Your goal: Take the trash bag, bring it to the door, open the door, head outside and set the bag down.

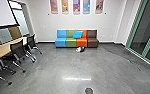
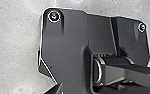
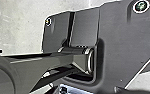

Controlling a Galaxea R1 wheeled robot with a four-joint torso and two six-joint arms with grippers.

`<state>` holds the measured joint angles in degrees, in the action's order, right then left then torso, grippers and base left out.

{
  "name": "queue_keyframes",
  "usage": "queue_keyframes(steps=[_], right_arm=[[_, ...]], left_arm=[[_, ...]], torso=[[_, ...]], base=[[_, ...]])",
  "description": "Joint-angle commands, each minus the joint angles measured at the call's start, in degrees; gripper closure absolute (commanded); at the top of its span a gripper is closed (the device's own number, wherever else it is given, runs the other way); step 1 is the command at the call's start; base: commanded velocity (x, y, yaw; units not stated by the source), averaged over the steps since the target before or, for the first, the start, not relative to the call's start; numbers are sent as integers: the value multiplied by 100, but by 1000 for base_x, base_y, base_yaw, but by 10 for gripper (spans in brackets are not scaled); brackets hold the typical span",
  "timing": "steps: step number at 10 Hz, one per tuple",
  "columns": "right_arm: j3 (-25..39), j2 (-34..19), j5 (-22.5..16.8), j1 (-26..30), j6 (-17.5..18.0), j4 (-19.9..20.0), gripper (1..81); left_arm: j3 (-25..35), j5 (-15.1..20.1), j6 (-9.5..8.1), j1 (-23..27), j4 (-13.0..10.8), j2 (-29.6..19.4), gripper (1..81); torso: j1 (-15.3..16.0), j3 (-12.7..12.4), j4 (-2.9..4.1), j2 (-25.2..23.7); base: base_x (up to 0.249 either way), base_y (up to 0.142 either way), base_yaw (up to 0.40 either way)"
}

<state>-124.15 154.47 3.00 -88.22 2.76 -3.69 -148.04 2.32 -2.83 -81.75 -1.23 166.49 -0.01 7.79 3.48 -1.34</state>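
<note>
A dark disc [image 1: 89, 91] lies bottom centre, the apparent trash bag [image 1: 79, 49] mid-frame before the sofa [image 1: 71, 43]; the robot should approach squarely, slowly, either gripper's grasp or release being impossible to tell.

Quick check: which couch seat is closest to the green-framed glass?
The brown seat, at the row's right end in the head view. The orange seat, green seat and blue seat all lie farther from the glass.
</note>
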Motion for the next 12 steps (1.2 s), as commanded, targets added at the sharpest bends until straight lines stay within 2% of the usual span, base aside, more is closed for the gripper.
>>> queue_keyframes(steps=[1,12], right_arm=[[76,-98,-335,186,-38,27,10],[59,-62,-274,151,-38,62,10]], left_arm=[[30,340,46,251,18,-54,10],[38,331,37,251,35,-62,10]], torso=[[1,0,0,0],[6,2,0,2]], base=[[137,0,0],[162,0,0]])
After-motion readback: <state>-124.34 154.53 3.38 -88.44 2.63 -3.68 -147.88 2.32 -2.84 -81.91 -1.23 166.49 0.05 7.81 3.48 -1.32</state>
